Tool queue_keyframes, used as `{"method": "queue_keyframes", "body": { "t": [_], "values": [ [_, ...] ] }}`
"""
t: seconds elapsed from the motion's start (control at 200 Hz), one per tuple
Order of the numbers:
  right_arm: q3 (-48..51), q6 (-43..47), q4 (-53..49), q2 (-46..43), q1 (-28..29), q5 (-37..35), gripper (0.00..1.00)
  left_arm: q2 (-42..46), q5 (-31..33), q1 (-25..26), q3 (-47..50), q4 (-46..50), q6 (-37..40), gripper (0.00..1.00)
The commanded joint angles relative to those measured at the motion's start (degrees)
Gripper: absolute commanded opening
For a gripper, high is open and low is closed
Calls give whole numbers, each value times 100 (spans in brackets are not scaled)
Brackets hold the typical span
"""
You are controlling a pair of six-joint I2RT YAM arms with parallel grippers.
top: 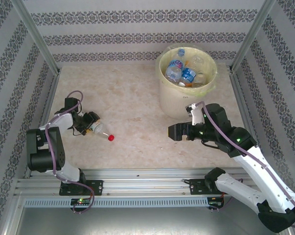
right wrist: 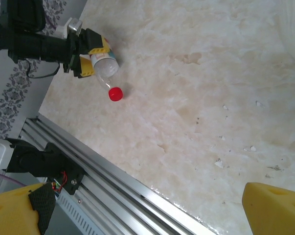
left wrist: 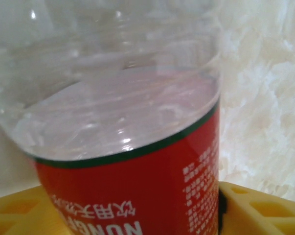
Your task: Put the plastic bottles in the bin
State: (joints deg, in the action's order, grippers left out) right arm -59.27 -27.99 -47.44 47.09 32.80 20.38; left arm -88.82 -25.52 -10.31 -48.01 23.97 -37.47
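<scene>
Bottle axis is what matters here: the red-labelled bottle (top: 100, 130) is lying on its side on the marbled surface (top: 137, 98) at the left of the top view, its base pointing to the upper left into the left claw (top: 92, 125) and its red cap (top: 110, 138) pointing to the lower right, toward the rail. The left claw is reaching across that axis and clasping the labelled body near the base — in the left wrist view its yellow fingers (left wrist: 257, 210) are sitting against the label on both sides, so I judge it to be gripping, though how firmly I cannot tell. The bin (top: 176, 103) is standing well apart at the upper right of centre, already holding several bottles (top: 181, 73). From the claw it is lying up and to the right, across open surface. The right claw (top: 170, 132) is hovering just below the bin with its jaws spread wide and nothing between them — nearer the bin, but far from this bottle. The carry is falling to the left arm.
</scene>
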Motion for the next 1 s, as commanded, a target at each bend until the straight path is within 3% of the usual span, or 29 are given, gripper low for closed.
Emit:
{"method": "queue_keyframes", "body": {
  "t": [0.0,0.15,0.41,0.719,0.994],
  "values": [
    [64,-99,121,-17,90,-133,98,46,-219,-86,-124,-133,126,60],
    [131,-156,251,27,147,-123,98,349,-615,-12,-40,-190,202,57],
    [598,-738,1311,244,568,56,98,1734,-852,841,332,-294,-268,58],
    [926,-1313,2567,893,1298,-157,98,3022,-360,2264,428,11,-1630,60],
    [704,-1463,3055,1636,1724,-243,98,3259,211,3512,386,-481,-2602,61]
  ]
}}
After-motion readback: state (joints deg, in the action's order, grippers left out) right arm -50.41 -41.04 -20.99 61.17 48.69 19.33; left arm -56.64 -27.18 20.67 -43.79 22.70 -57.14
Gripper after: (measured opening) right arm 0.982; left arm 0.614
